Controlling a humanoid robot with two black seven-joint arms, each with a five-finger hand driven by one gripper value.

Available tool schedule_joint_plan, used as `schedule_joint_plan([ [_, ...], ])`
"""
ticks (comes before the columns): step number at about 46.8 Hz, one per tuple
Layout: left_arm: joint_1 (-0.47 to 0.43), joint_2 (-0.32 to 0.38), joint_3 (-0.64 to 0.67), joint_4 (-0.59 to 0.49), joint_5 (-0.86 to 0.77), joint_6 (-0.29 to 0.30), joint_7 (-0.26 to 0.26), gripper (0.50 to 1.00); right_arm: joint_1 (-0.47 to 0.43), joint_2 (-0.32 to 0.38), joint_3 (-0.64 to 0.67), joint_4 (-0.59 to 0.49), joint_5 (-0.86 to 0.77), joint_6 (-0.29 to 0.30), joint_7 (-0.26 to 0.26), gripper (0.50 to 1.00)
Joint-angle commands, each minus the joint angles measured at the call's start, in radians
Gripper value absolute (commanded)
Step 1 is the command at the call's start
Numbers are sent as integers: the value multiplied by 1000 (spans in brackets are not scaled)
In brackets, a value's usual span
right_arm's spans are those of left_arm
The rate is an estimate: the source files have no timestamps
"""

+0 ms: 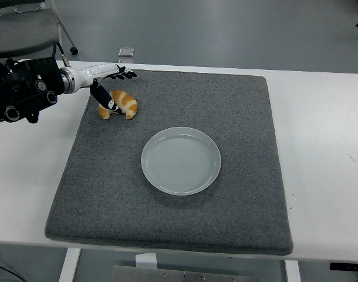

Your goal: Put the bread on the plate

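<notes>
With your left hand [108, 82] spread open, thumb touching the bread [118, 104] (nothing gripped), curl fingers fully around it before lifting toward the plate [180, 160].

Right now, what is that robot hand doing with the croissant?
The robot's left hand is reaching over the croissant near the back left of the grey mat. Its thumb comes down across the front of the croissant and the other fingers stretch out behind it, but it does not have hold of it. The croissant lies on the mat. The pale round plate in the middle of the mat has nothing on it. The right arm is out of sight.
</notes>
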Motion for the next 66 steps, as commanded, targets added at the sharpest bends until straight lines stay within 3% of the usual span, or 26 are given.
schedule_joint_plan([
  [1, 2, -17, 0, 21, 1, 11, 0, 992, 0, 0, 0, 0, 0, 0, 0, 930],
  [34, 0, -29, 85, 27, 1, 69, 0, 984, 0, 0, 0, 0, 0, 0, 0, 930],
  [60, -1, -46, 129, 27, 1, 106, 0, 943, 0, 0, 0, 0, 0, 0, 0, 932],
  [66, -1, -48, 129, 27, 1, 109, 0, 913, 0, 0, 0, 0, 0, 0, 0, 930],
])
